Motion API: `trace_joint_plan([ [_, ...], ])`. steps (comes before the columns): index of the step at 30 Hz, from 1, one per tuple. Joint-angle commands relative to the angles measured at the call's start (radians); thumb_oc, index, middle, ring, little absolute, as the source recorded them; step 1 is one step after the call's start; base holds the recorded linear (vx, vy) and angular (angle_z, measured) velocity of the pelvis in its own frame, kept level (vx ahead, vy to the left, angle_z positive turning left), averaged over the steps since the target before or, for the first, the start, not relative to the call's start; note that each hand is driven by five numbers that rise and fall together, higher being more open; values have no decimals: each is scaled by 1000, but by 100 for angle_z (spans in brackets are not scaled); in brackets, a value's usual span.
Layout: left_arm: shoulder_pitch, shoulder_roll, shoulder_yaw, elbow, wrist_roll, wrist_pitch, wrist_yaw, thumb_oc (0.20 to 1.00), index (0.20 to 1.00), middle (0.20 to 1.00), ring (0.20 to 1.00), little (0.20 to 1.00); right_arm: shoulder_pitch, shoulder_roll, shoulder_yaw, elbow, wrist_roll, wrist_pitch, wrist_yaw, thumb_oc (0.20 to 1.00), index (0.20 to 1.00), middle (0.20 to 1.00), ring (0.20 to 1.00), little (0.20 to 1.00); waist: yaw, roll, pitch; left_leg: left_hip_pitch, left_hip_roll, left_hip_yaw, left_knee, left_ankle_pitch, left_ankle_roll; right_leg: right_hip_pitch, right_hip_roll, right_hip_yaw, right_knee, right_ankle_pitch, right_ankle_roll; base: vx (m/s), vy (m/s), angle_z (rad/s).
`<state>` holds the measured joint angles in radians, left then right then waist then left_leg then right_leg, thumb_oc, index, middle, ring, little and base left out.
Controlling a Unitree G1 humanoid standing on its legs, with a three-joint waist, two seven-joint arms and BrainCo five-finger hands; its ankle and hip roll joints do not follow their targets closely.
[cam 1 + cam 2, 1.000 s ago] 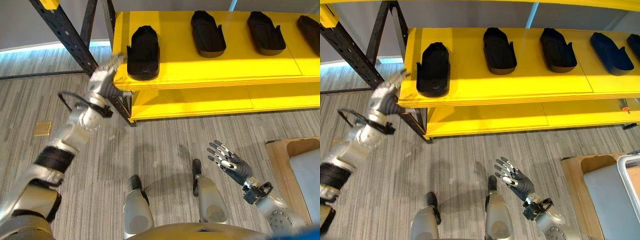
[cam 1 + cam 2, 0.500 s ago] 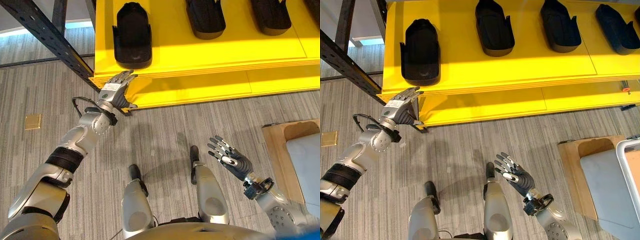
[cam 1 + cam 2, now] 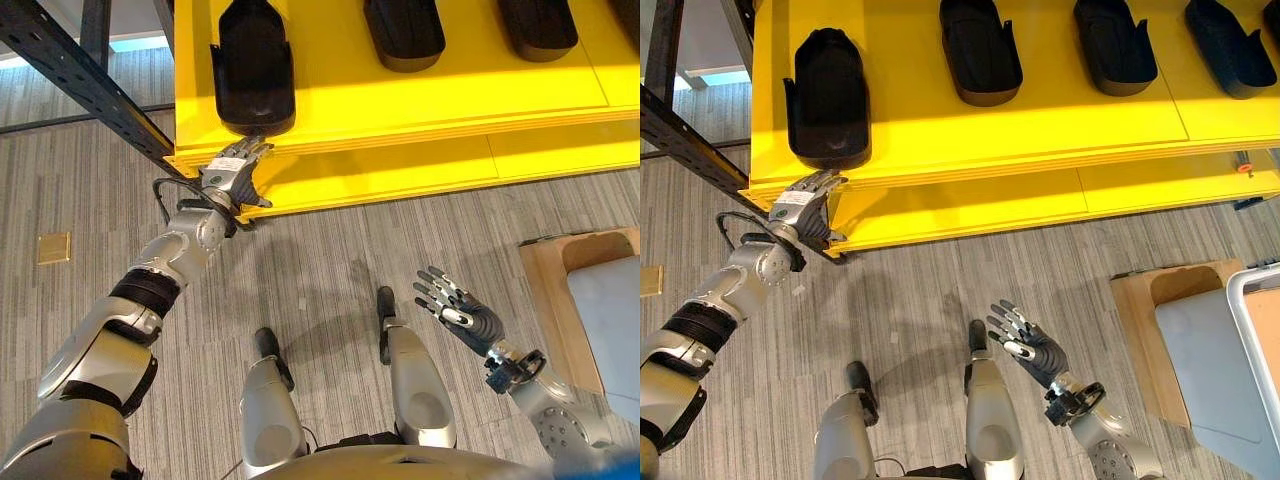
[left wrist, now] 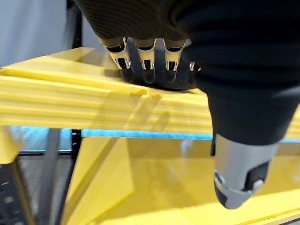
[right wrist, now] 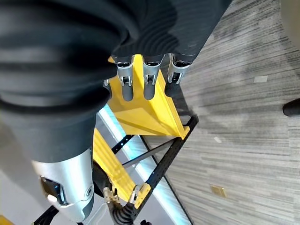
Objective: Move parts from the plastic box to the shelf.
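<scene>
- While the yellow shelf (image 3: 970, 125) is taken as the landmark, five dark parts are seen lying on its upper board in a row, each with its long axis running from the front edge toward the back.
- The leftmost part (image 3: 827, 97) is set near the shelf's left end, just behind the front edge (its blunt end faces that edge).
- The left hand (image 3: 803, 209) is held just below and in front of that edge, directly under the leftmost part; its fingers (image 4: 146, 56) are extended and slightly apart, nothing being gripped, with their tips pointed up toward the part.
- The right hand (image 3: 1028, 347) is held low over the floor, well in front of the shelf and right of its middle, fingers spread and empty.
- The plastic box (image 3: 1250, 370) is glimpsed at the right, well in front of the shelf's right end, beside a wooden crate (image 3: 1160, 330); what it contains cannot be told.
- It is judged that one part has been placed, and that the right hand is the nearer one to the box, so the next pick would be reached rightward, away from the shelf.
</scene>
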<state>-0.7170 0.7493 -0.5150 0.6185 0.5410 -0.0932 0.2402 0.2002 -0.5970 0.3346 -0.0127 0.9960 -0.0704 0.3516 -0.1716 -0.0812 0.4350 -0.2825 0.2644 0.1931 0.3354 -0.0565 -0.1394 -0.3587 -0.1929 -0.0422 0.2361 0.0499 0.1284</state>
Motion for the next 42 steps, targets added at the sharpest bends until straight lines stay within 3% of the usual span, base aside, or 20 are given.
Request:
trace_joint_plan([
  [1, -42, 29, 25, 16, 10, -2, 30, 1000, 1000, 1000, 1000, 1000, 17, -11, 18, -52, 4, -30, 27, 1000, 1000, 1000, 1000, 1000, 14, -42, -49, -129, 111, -137, 52, 53, -70, 38, -104, 60, 49, -92, 91, 0, 0, 0],
  [18, -255, 6, -97, 195, -39, 9, 44, 1000, 1000, 1000, 1000, 1000, 17, -37, 32, -48, 16, -35, 32, 1000, 1000, 1000, 1000, 1000, -5, -52, -30, -177, 109, -141, 99, 37, -65, -16, -108, 78, 91, -96, 94, 9, 5, -2],
  [25, -400, -6, -172, 348, -65, 20, 56, 1000, 1000, 1000, 1000, 1000, 25, -50, 39, -41, 28, -30, 41, 1000, 1000, 1000, 1000, 1000, -23, -63, -44, -204, 115, -144, 131, 21, -64, -44, -103, 89, 114, -102, 99, 44, 0, -5],
  [42, -519, 15, -218, 496, -106, 26, 56, 1000, 1000, 1000, 1000, 1000, 46, -79, 34, -30, 38, -22, 55, 1000, 1000, 1000, 1000, 1000, -42, -76, -58, -233, 120, -140, 166, 4, -63, -87, -96, 115, 134, -100, 103, 7, 2, -2],
])
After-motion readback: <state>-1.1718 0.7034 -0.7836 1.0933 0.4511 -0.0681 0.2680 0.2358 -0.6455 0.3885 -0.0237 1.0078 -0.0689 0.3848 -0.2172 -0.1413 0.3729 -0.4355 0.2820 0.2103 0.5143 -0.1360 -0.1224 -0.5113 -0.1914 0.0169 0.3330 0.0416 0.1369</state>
